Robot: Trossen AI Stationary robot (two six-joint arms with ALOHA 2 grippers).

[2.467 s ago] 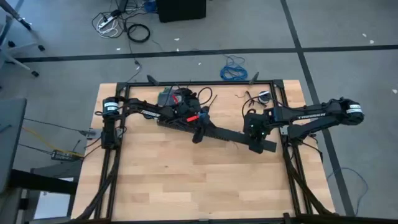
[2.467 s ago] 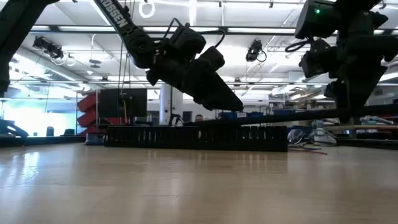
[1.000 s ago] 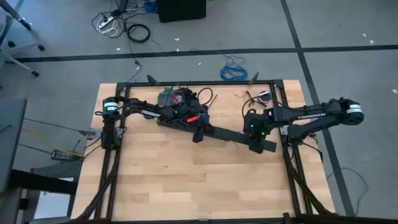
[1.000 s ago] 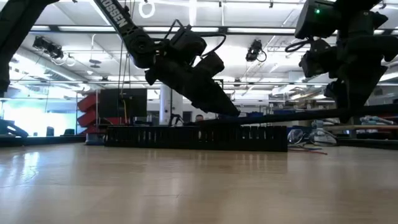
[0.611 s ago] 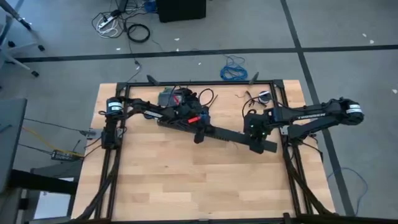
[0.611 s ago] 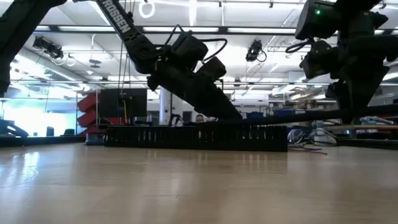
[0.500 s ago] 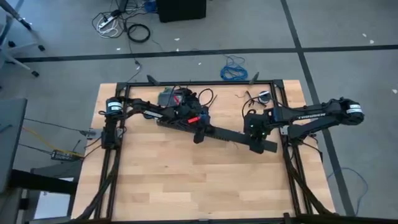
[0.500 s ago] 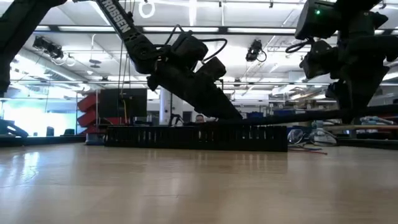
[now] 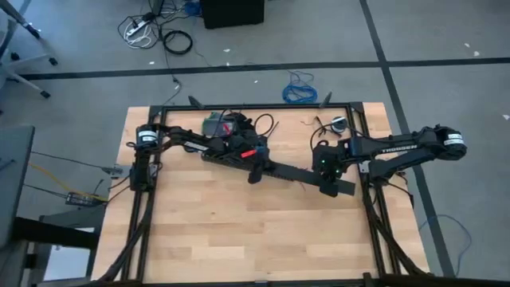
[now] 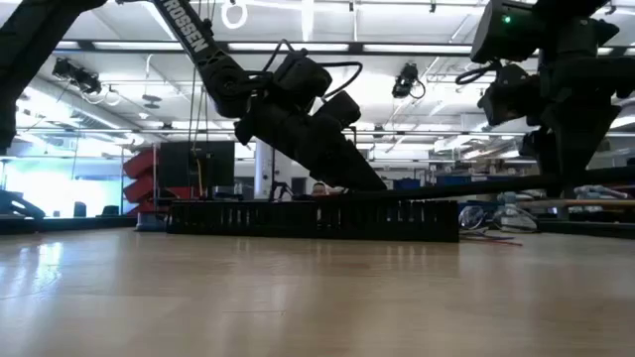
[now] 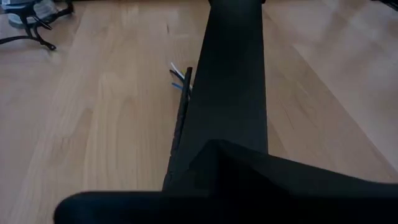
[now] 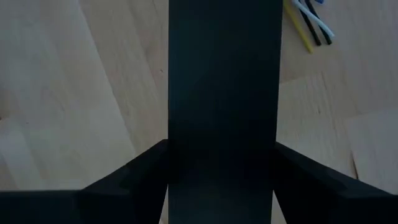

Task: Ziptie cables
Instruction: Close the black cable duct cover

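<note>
**High view.** The left pincer [image 9: 256,170] is hovering over the middle of the table [image 9: 239,231], at the near end of a long black strip [image 9: 291,171]. The right pincer [image 9: 330,182] is sitting at the strip's far end, by the table's right edge. The cables are not making themselves out here.

**Low view.** The strip [image 10: 313,218] is lying flat, its side showing as a row of slots. The left arm is slanting down onto it and the right arm is hanging at the far right. Thin coloured cables [image 10: 491,236] are trailing on the wood past the strip's right end.

**Left wrist view.** The strip is running away from the camera, with cable ends [image 11: 179,78] peeking out beside it. The pincer itself is showing only as a dark mass; whether it is gripping cannot be told.

**Right wrist view.** The right pincer is closing on the strip's two edges, holding it. Yellow, white and dark cable ends [image 12: 308,22] are lying just beside the strip.

**Step, as judged.** The arms are handling the strip, and the cables are not yet being gathered. The next move is calling for further handling of the strip with both arms. No ziptie is showing in any view.
</note>
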